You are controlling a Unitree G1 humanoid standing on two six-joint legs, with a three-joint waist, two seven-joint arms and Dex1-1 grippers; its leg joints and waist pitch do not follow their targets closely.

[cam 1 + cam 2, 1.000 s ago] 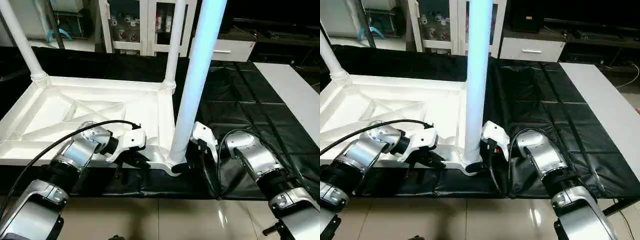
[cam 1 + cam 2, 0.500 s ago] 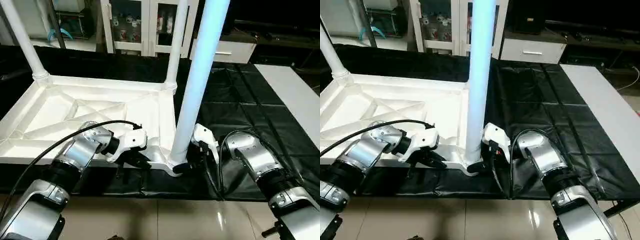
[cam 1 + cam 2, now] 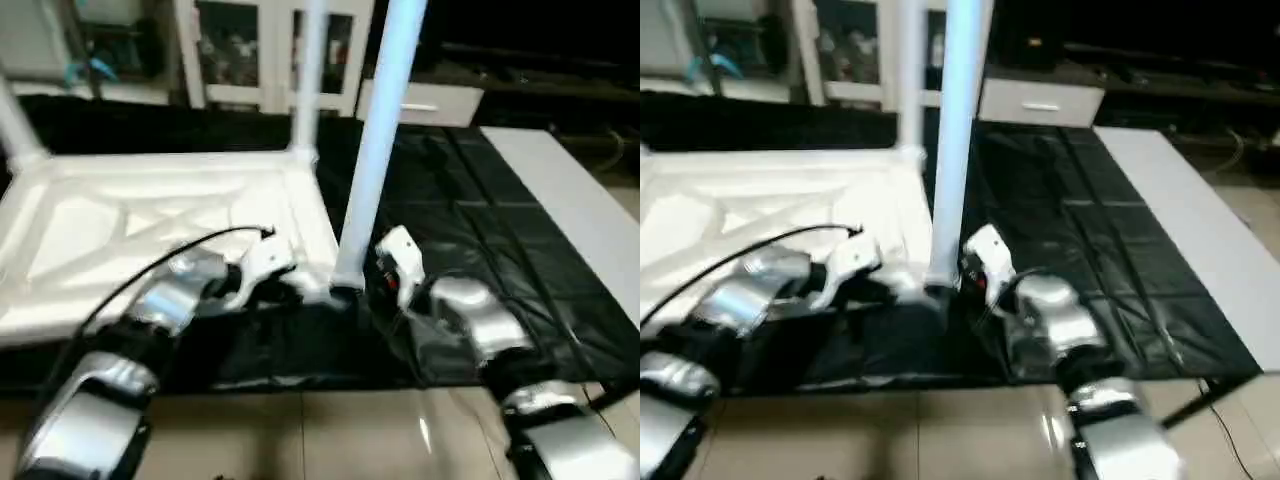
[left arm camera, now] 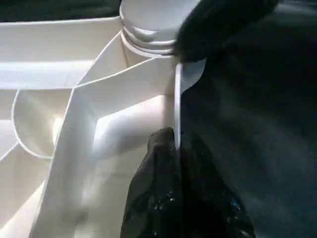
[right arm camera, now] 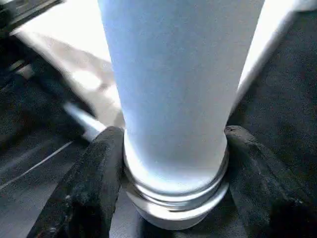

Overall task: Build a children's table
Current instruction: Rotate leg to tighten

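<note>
Black worktable (image 3: 480, 210); right fingers (image 5: 89, 183) around leg (image 5: 178, 99).

Head views motion-blurred, dim background — floor glare, wrist close-ups soft

Black-covered worktable (image 3: 470, 200), upturned white tabletop (image 3: 150, 225) lying on it

A glossy beige tiled floor (image 3: 330, 440) lies in front. Behind the black-covered worktable (image 3: 470, 200) stand a white cabinet (image 3: 250, 50) and a white drawer unit (image 3: 420, 100).
</note>
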